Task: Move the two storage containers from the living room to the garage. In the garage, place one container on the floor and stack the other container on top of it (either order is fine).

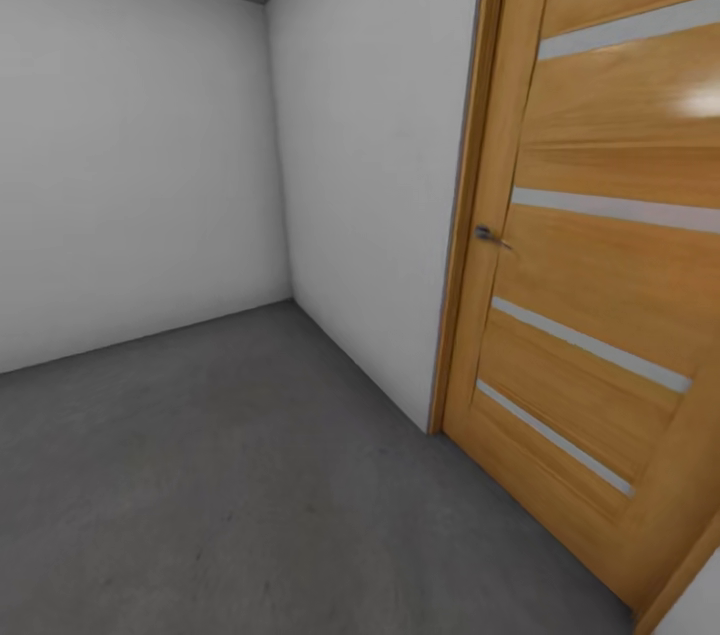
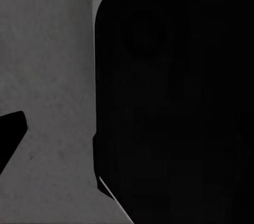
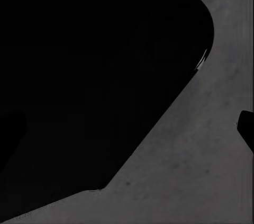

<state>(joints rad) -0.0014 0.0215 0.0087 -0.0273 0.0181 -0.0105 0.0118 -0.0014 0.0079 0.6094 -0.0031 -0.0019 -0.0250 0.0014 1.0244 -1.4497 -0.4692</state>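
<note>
Garage, head view: dark grey mottled floor [image 1: 200, 475] running to plain white walls [image 1: 130, 165] meeting in a corner. Wooden door [image 1: 600, 245] with pale horizontal strips and a metal handle [image 1: 488, 235] standing at right. Wrist views: a large black body [image 2: 174, 102] blocking most of each over grey concrete. Pincer states: cannot tell. Storage containers: location cannot be told.

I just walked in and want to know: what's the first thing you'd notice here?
The big shiny wooden door at the head view's right, with pale stripes and a small metal handle. Beside it, plain white walls meet in a corner above a dark grey floor.
</note>
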